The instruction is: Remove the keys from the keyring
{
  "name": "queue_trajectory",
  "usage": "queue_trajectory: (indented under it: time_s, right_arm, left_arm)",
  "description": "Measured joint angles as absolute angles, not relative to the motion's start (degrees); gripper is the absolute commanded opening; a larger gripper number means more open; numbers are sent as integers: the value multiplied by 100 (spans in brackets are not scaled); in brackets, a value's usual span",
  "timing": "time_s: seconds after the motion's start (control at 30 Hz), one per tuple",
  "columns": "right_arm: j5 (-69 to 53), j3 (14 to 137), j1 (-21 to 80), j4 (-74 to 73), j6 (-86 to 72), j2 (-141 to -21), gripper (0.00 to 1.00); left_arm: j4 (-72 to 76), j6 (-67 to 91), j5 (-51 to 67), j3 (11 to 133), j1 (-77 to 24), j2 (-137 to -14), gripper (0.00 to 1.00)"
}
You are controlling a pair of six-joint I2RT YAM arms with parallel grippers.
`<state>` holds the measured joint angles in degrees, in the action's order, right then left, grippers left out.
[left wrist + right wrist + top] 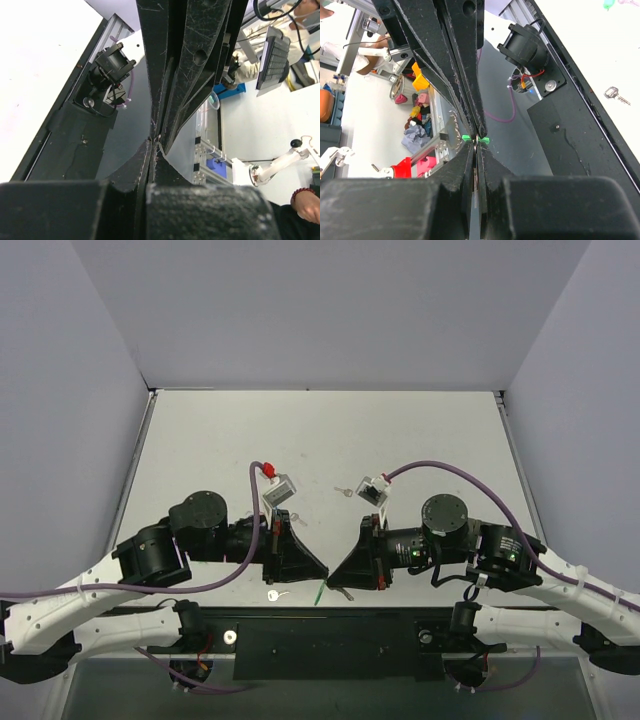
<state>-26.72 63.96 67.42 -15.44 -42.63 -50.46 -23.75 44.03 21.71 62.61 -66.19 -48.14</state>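
Both grippers meet tip to tip above the table's near edge. My right gripper [335,573] [476,141] is shut on a thin flat silver strip, apparently a key seen edge-on. The keyring's light-green tag [465,137] shows just past its tips and hangs down [320,592]. My left gripper [321,572] [152,141] is shut, and a thin bent wire [161,146], apparently the keyring's metal ring, shows at its tips. In each wrist view the other arm's fingers [462,75] [185,75] reach down from the top. Most of the ring is hidden.
Loose silver keys lie on the white table: one by the front edge [275,595] [613,93], one in the middle [345,491], one beside the left wrist [292,519]. A black mounting bar [330,635] runs along the near edge under the grippers.
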Motion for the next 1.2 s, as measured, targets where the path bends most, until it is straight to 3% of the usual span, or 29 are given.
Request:
queue_trajectory:
  time_s: [1.1,1.13,1.2]
  right_arm:
    - [-2910,6394,6805,-1754,-4261,-5384,0]
    - [-2915,6394,6810,-1750,-4259,-5391,0]
    - [-2919,6394,6814,-1734,-4261,-5402,0]
  left_arm:
    - [-4274,2727,2648,7428,-6632,-5586,0]
    - [-4307,2718,2646,7441,-6632,-5590,1]
    - [-4344,2720,2624,7474,-6632,-5596,16]
